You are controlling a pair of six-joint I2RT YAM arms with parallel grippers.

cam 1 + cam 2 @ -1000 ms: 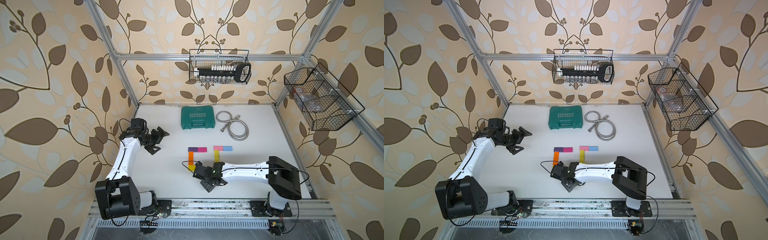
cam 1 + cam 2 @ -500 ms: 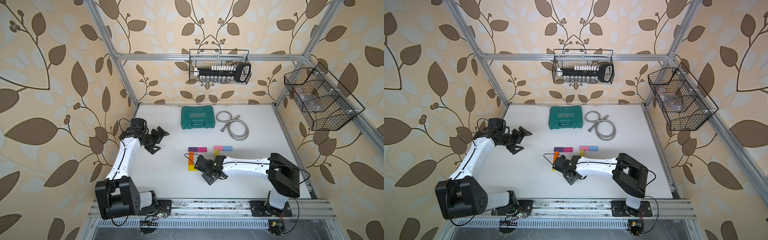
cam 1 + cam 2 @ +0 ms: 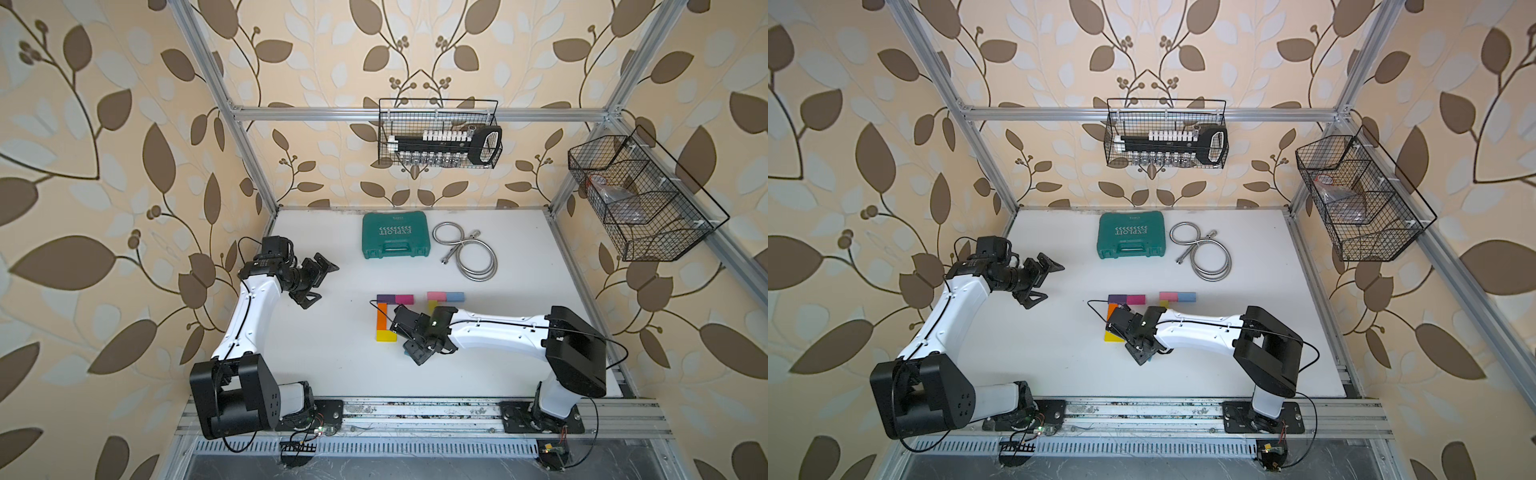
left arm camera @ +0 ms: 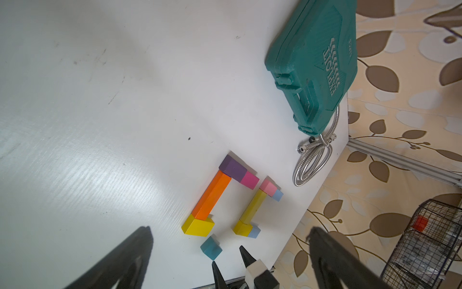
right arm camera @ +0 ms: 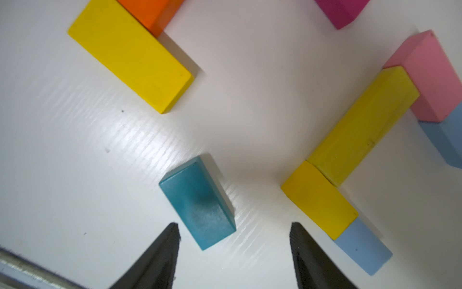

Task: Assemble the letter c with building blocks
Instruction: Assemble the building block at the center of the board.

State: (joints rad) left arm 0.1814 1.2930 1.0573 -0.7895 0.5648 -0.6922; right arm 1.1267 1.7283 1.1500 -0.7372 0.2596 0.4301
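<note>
The right C is seen completed, the left C is judged one piece short, and the teal block is left loose near its yellow block, just before the wide, empty right claw; the left claw is held wide too.

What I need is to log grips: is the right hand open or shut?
Open. In its wrist view the right hand shows fingers wide apart; the teal block lies flat on the table, ungripped.
</note>
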